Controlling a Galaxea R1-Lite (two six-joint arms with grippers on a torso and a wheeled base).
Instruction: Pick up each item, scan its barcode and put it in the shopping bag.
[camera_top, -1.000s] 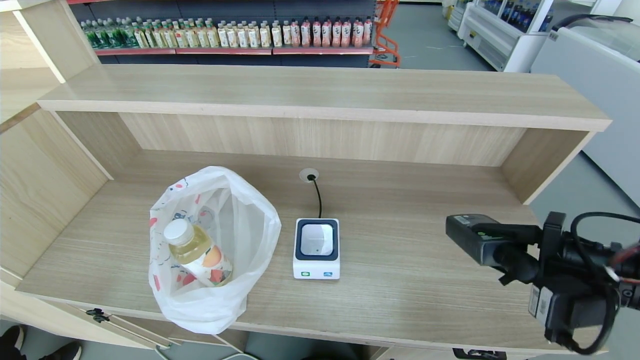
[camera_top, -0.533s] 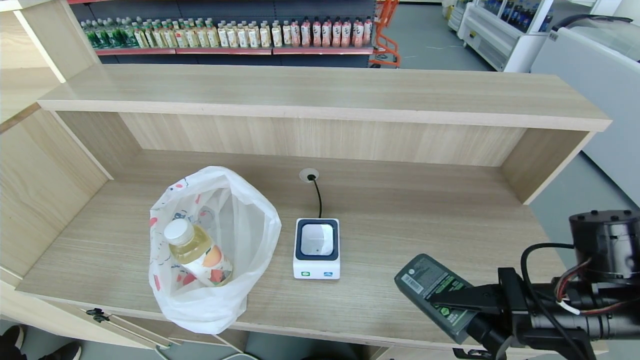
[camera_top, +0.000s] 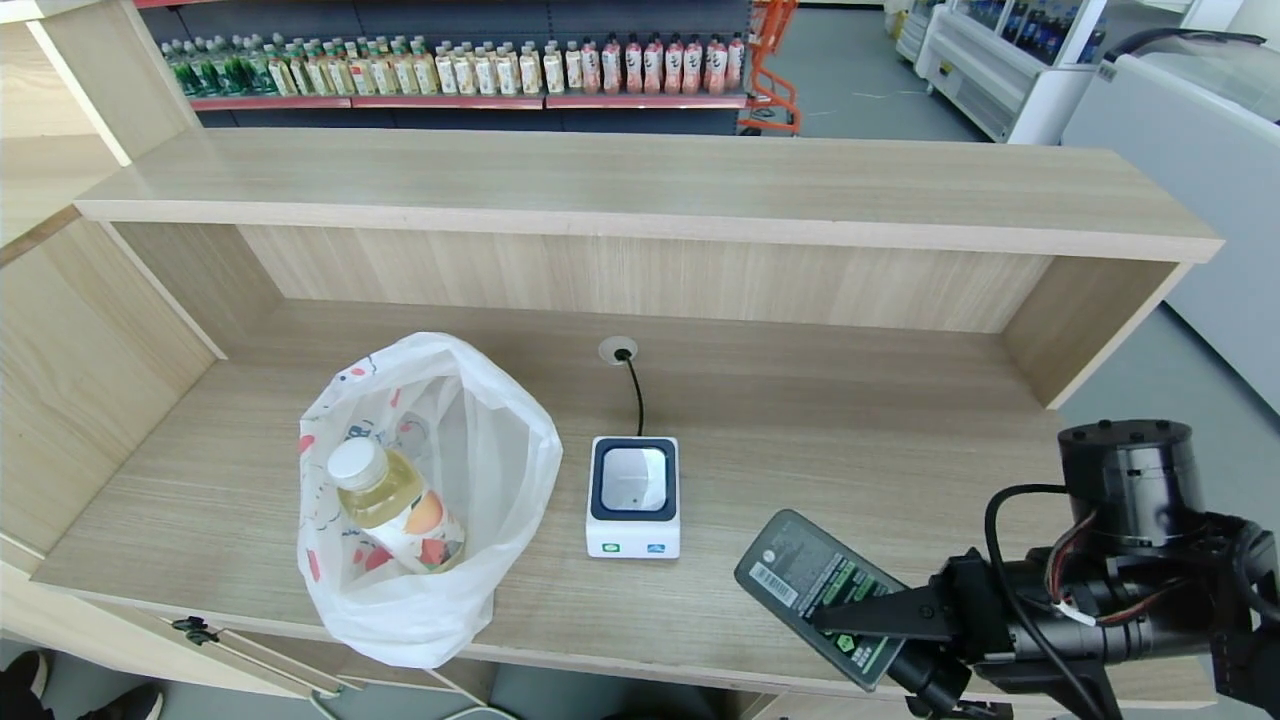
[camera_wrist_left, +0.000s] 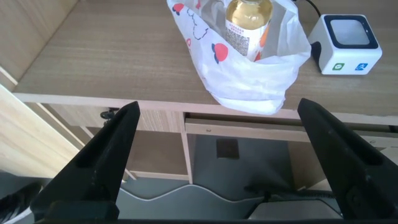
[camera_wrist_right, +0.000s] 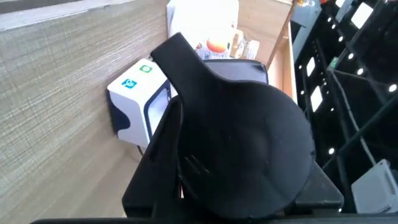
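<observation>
Fingers (camera_top: 868, 612) of the right gripper (camera_top: 835, 622) are clamped on a dark flat packet (camera_top: 792, 572), which is held tilted with its barcode label up over the near right part of the wooden counter (camera_top: 850, 440), right of the white barcode scanner (camera_top: 633, 497). Fingers (camera_wrist_left: 109, 155) of the left gripper (camera_wrist_left: 221, 158) are spread wide with nothing between them, on the near side of the counter. A capped drink bottle (camera_top: 385, 495) is seen inside the white shopping bag (camera_top: 500, 440), left of the scanner.

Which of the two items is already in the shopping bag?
The yellow drink bottle with the white cap: it sits in the shopping bag, while the dark flat pack is outside it, held in the right gripper.
</observation>
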